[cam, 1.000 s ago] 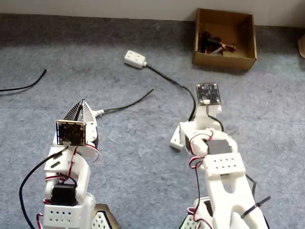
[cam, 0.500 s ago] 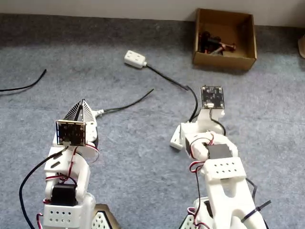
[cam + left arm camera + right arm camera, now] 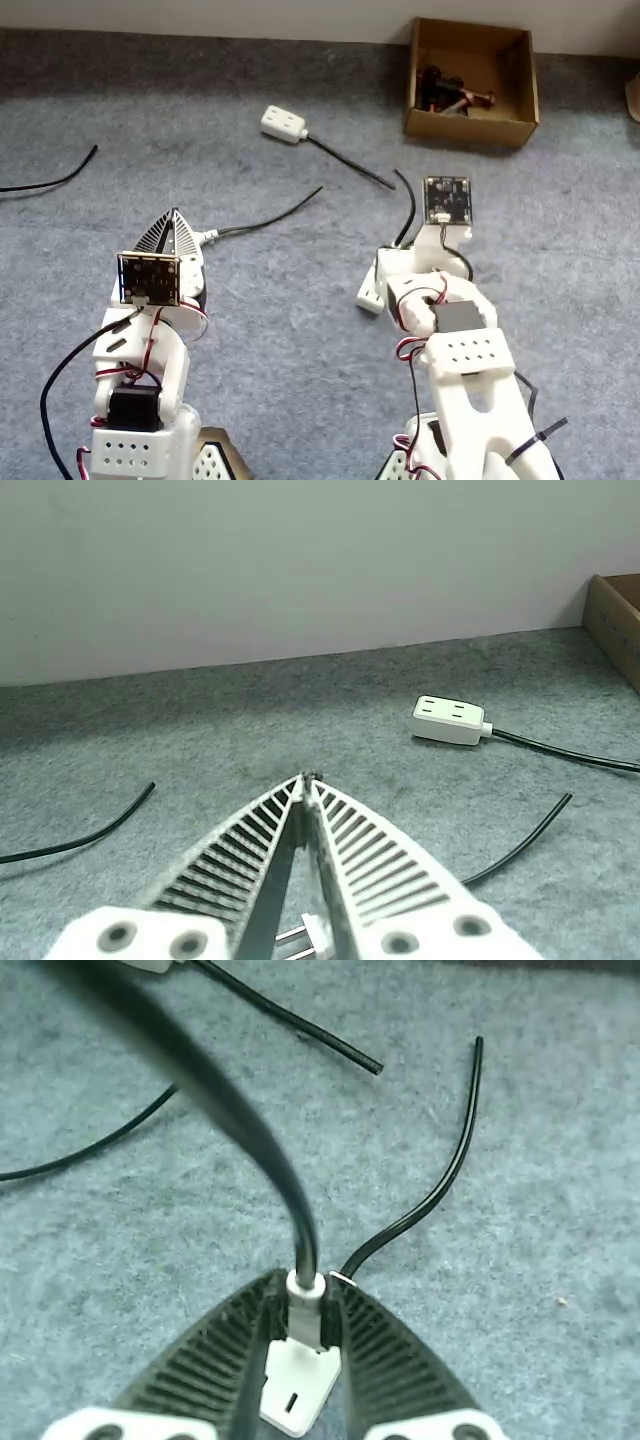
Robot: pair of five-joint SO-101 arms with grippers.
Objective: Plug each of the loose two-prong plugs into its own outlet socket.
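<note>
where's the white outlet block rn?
High view: the white plastic outlet block lies on the grey carpet at the far side, left of the brown cardboard box.

Carpet (image 3: 300, 340) grey, speckled. Outlet block (image 3: 283, 123), upper centre, white; cords (image 3: 270, 216) black. Box (image 3: 470, 125), upper right, brown. Left gripper (image 3: 305, 778) ribbed, black & white. Cord-end block (image 3: 298, 1360) in right gripper (image 3: 305, 1278) white.

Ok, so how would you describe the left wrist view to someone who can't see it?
The left gripper is shut above a two-prong plug, its metal prongs showing between the fingers, on grey carpet. Farther off lies a white outlet socket with a black cable, and two loose black cable ends lie on the carpet nearby.
</note>
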